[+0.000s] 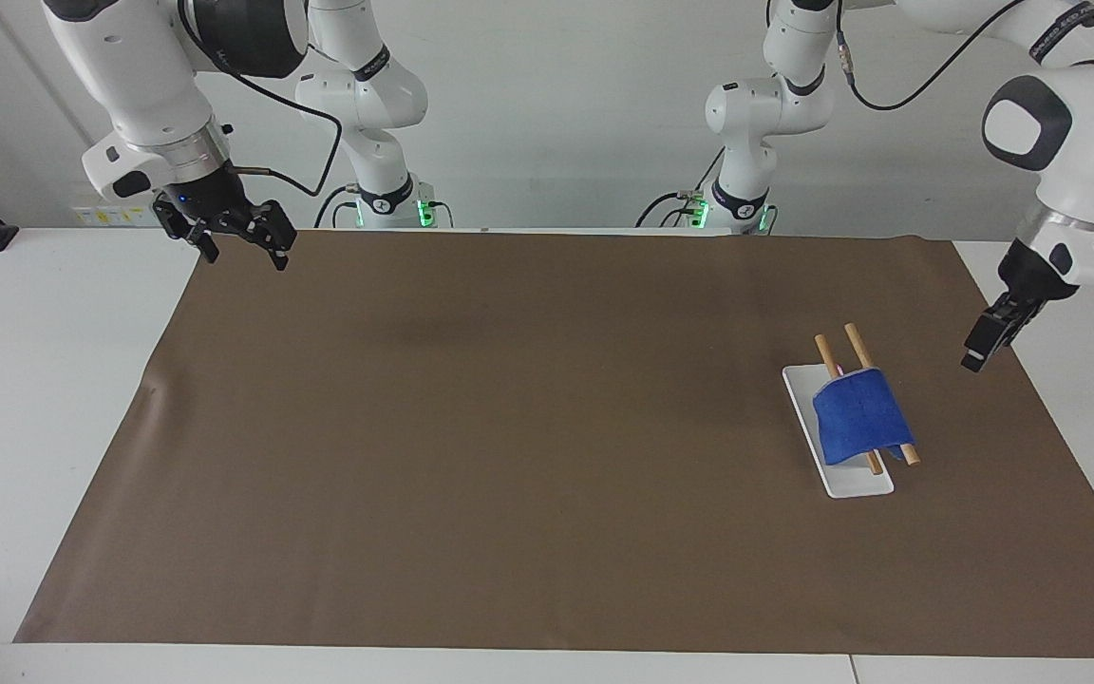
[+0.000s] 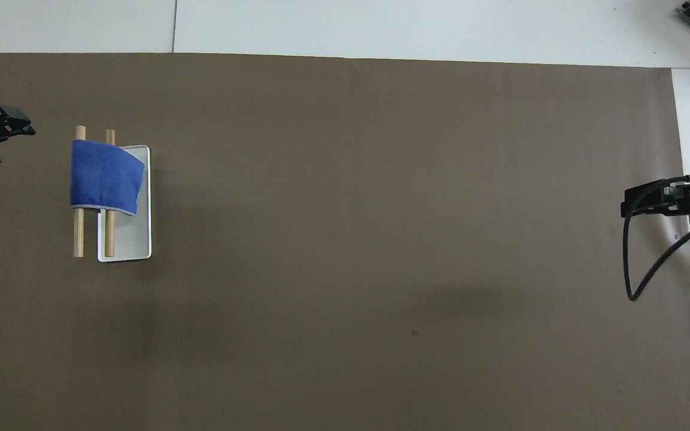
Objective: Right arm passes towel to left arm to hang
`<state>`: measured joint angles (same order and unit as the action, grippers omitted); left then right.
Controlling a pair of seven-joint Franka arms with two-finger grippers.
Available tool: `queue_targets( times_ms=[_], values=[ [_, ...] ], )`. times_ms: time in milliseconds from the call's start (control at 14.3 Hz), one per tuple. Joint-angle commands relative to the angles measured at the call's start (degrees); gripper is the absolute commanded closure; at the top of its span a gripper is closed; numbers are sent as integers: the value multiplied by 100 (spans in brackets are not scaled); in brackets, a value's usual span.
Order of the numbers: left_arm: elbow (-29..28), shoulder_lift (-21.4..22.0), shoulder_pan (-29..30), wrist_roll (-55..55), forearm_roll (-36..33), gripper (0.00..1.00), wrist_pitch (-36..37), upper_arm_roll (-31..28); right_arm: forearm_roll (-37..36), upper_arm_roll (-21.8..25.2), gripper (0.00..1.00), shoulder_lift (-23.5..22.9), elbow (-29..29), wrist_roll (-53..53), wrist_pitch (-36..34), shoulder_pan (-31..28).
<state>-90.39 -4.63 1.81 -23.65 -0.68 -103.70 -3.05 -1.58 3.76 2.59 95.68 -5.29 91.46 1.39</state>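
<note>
Towel (image 1: 858, 418) draped over rack (image 1: 837, 439), hanging apparently done. Left gripper (image 1: 977, 351), three o'clock of it, fingers unreadable; right gripper (image 1: 235, 234) spread, idle.

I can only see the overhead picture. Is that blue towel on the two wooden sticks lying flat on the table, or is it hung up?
Observer: Hung. The facing view shows the towel draped over both rods, which sit raised above the white base.
Visitor: And the black thing at my picture's edge beside it?
Observer: That is the left end effector. It is up in the air over the brown mat, apart from the towel.
Visitor: And the other arm?
Observer: The right end effector hangs over the mat's side edge at the right arm's end, fingers spread and empty.
</note>
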Motion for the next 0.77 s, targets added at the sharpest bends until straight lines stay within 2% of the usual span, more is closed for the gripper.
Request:
queue_targets(
  times_ms=[0,140,349,419,699],
  values=[
    [512,146,-23,439,-125,22,1076,181,61,-33,0,-22,-136,-112,13,-60],
    [619,313,-23,702,-239,19,1395,374,70,-33,0,-301,-557,-112,-241,-103],
    [610,506,-23,1352,-222,2,1422,621,62,-33,0,-286,-445,-86,-172,-51],
    [575,551,-23,1415,-178,0,1405,691,62,-33,0,-260,-401,-86,-163,-51],
    [303,718,12,1433,-169,0,1387,692,70,-33,0,-215,-304,-68,-172,-51]
  ],
)
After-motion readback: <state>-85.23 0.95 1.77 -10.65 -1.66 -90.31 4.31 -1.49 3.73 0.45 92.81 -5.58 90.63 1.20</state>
